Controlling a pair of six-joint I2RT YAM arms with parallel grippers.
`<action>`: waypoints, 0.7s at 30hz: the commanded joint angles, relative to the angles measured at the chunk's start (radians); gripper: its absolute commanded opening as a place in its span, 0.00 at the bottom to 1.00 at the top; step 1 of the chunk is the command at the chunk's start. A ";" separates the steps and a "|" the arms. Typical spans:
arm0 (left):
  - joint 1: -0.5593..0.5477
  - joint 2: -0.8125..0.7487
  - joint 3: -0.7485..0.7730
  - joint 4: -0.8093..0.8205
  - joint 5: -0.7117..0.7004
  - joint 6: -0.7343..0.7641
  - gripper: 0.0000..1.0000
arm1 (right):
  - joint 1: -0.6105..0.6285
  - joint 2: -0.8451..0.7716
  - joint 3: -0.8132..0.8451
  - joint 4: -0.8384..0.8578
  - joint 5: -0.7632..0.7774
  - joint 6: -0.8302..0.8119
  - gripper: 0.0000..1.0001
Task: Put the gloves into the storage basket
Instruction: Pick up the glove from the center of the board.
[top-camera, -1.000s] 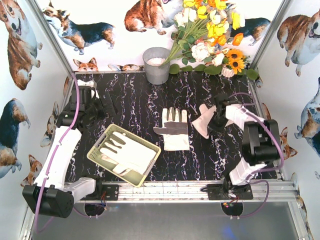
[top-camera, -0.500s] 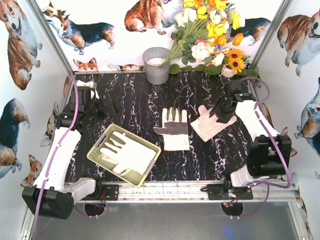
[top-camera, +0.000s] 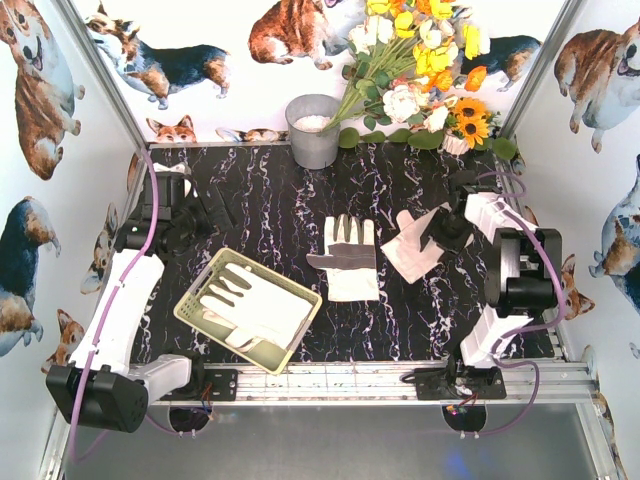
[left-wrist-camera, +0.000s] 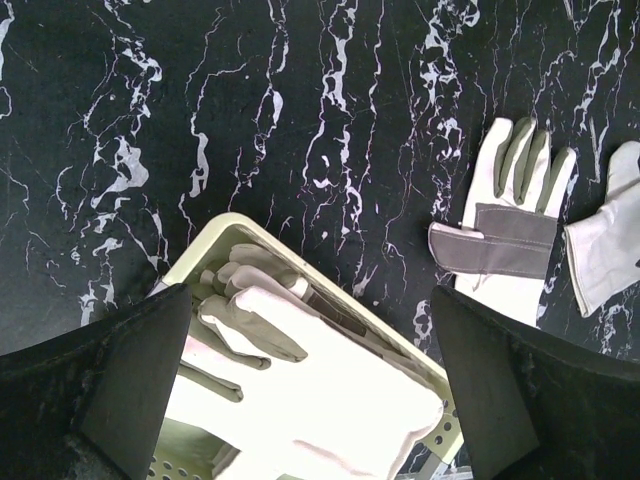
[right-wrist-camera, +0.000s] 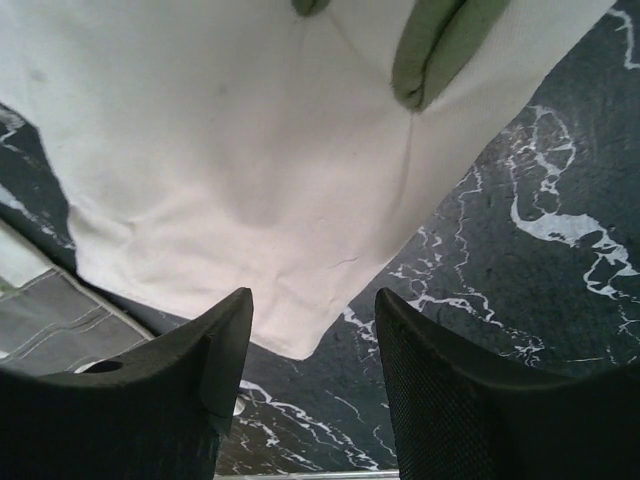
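Beneath right jaws, parted and empty: glove (right-wrist-camera: 250, 180) flat on surface (right-wrist-camera: 560, 250), corner between them, likely lined up for gripping. Beneath left jaws, wide apart: basket (left-wrist-camera: 232, 217) holding gloves (left-wrist-camera: 330, 380).

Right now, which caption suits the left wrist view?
Open left hand frames basket of gloves; two more gloves lie on the table.

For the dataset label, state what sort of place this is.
Probably a staged robot test booth, not a home: white corgi-printed wall panels, a silver aluminium frame rail along the near edge, and a black white-veined marble-look tabletop.
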 joint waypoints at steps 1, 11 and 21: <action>0.010 0.004 0.024 0.024 -0.023 -0.046 1.00 | -0.001 0.017 0.008 0.014 0.051 -0.028 0.55; 0.010 0.019 0.024 0.025 -0.040 -0.058 1.00 | -0.002 0.113 0.032 0.011 0.069 -0.032 0.57; 0.009 0.039 0.045 0.024 -0.042 -0.063 1.00 | -0.002 0.144 0.016 0.040 0.042 -0.041 0.17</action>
